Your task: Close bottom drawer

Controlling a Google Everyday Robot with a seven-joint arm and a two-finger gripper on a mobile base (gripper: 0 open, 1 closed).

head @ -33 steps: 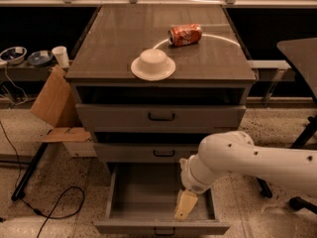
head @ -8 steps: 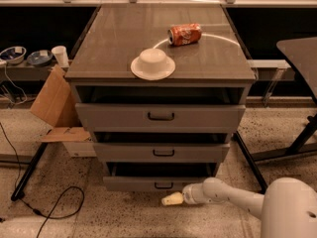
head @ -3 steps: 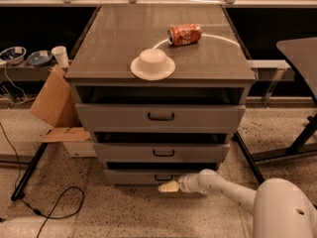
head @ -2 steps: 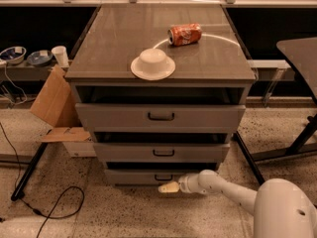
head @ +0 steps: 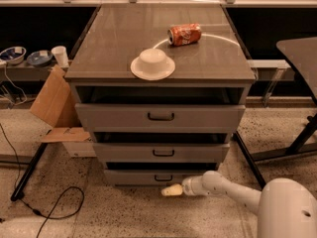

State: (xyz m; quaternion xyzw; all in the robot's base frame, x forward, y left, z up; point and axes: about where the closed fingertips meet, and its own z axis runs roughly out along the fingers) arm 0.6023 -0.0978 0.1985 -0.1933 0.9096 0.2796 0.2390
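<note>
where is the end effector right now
In the camera view the end effector is low and centre, at the front of the bottom drawer, just below its black handle.

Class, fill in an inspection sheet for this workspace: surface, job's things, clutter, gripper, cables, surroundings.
Surface: grey cabinet top, carrying two loose items.
Job's things: bottom drawer looks pushed in; whether fully home is unclear.
Clutter: red can on its side; white bowl.
Gripper: gripper low near the floor, just in front of the bottom drawer, below its handle; contact unclear.
Cables: black cable on the floor, left.
Surroundings: cardboard box, paper cup, dark table.
</note>
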